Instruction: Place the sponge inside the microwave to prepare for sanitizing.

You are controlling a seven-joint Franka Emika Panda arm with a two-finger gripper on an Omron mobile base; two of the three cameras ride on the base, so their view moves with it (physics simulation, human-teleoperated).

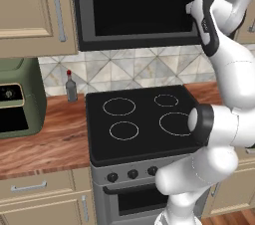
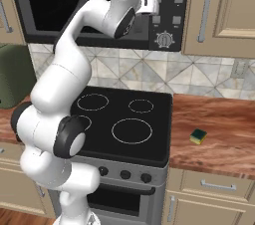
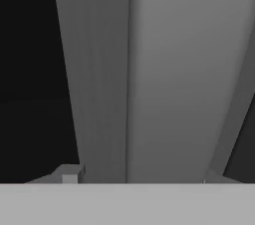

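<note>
The sponge [image 2: 198,136] lies on the counter [image 2: 224,134] right of the stove [image 2: 124,124], likely light, soft and best pinched across its short sides, while the gripper [image 3: 137,176], jaws straddling the microwave [image 2: 60,5] handle [image 3: 149,69], looks half-closed, grip uncertain.

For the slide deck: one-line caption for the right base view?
Arm raised to the microwave door by its control panel; sponge waits on the wooden counter right of the stove.

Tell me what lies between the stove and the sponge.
Bare wooden counter, seen in the right base view: the sponge sits just right of the stove, nothing between them.
</note>
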